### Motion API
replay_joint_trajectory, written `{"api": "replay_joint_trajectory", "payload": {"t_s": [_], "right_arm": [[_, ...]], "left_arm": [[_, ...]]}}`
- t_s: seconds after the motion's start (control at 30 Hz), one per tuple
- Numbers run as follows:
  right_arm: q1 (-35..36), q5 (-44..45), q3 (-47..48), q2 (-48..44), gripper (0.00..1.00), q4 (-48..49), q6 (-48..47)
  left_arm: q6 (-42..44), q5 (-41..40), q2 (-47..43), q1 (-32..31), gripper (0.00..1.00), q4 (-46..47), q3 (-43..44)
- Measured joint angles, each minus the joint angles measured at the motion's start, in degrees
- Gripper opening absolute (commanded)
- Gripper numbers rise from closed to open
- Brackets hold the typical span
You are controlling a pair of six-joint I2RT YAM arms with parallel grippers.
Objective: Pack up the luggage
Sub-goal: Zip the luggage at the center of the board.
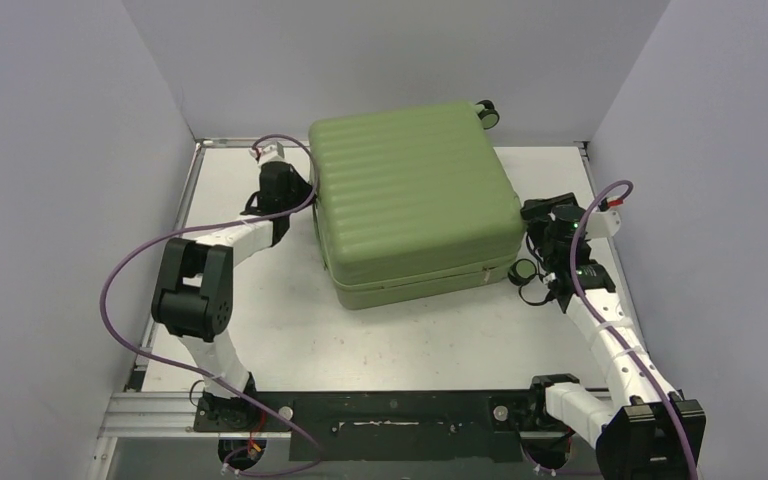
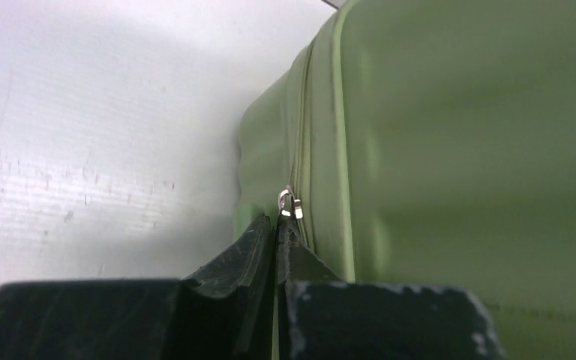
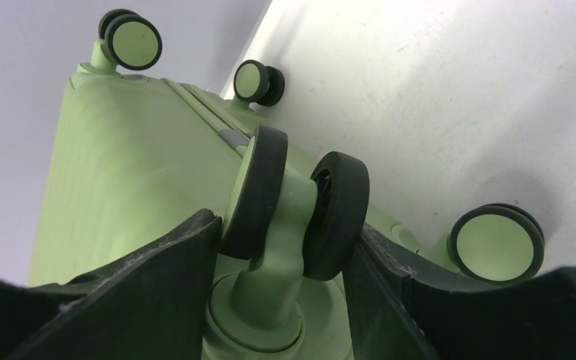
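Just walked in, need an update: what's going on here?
A large light-green ribbed hard-shell suitcase lies flat on the white table. The robot's left end effector is pinched shut on its small metal zipper pull at the side seam. The right end effector clamps a black twin caster wheel.

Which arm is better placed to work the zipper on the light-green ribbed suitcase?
Left: the left gripper is shut on the metal zipper pull; the right gripper is clamped on a black double wheel.
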Motion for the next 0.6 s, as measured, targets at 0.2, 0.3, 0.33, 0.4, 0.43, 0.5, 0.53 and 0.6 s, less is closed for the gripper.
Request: {"api": "replay_joint_trajectory", "payload": {"t_s": [0.2,0.3,0.33,0.4,0.43,0.5,0.53,0.6], "right_arm": [[2.4,0.5,0.1,0.2,0.00,-0.2,0.0],[3.4,0.4,0.1,0.2,0.00,-0.2,0.0],[3.7,0.4,0.1,0.2,0.00,-0.2,0.0],[4.2,0.3,0.2,0.2,0.00,-0.2,0.0],[4.5,0.2,0.2,0.2,0.00,-0.2,0.0],[4.7,-0.2,0.2,0.1,0.00,-0.5,-0.8],[4.8,-0.4,0.3,0.2,0.00,-0.4,-1.2],[5.0,-0.7,0.3,0.2,0.00,-0.4,-1.7]], "left_arm": [[0.1,2.6,6.1,2.6,0.00,0.2,7.0],[0.0,3.7,8.5,3.4,0.00,0.4,9.8],[0.0,4.2,9.4,3.6,0.00,0.6,10.8],[-0.5,5.2,11.3,4.1,0.00,1.6,12.7],[-0.7,5.5,12.2,4.4,0.00,2.2,13.5],[-1.4,5.8,13.6,4.7,0.00,3.8,14.4],[-1.6,5.9,14.1,4.9,0.00,4.7,14.8],[-2.0,6.1,14.6,5.0,0.08,6.0,14.9]]}}
